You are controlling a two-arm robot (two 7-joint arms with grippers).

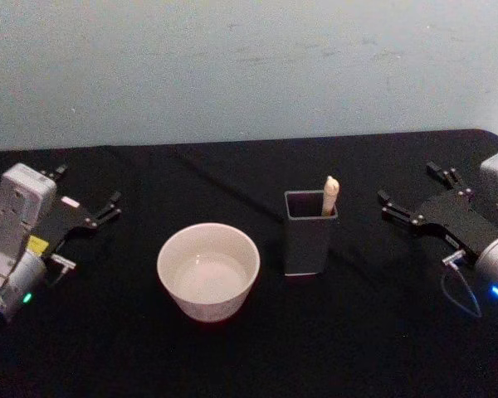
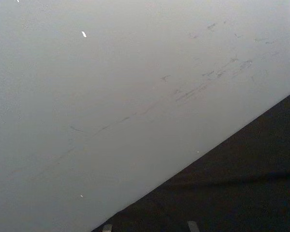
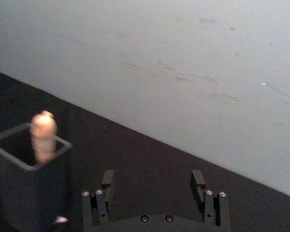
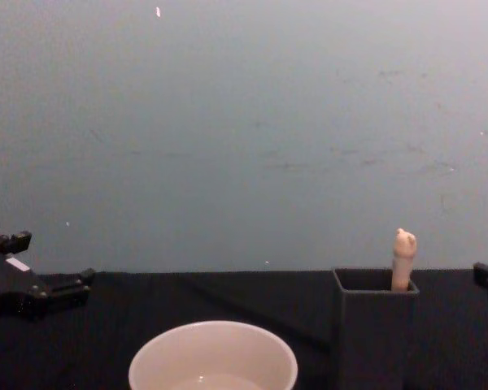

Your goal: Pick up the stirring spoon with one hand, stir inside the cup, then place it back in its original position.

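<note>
Black cloth covers the worktop (image 1: pixel 382 348), with the task's things set out along the middle of it.

Nearest me stands the cup (image 1: pixel 208 271), upright, its mouth unobstructed. I cannot tell whether it holds any liquid. Its wide mouth gives room for a stirring motion.

To either side, at about the same depth, the arms are held above the cloth near the worktop edges. The left pincer (image 1: pixel 87 189) is well apart from the cup, fingers spread and holding nothing; I judge it parked. The right pincer (image 1: pixel 411 184) points inward toward the centre, also spread wide and empty. The right wrist view shows the spoon off to the left, outside its fingers (image 3: pixel 198 182), which suggests this arm is not yet lined up for the pick.

Slightly farther back, just beside the cup on its right, stands the holder (image 1: pixel 308 234), upright. The stirring spoon (image 1: pixel 329 196) stands in its far right corner, only the knobbed handle top clear of the rim. That exposed top is the one place to grip it, and it leans against the holder wall.

Behind everything is a plain pale wall (image 1: pixel 249 66).

Finding: the pick-up has not yet begun.
</note>
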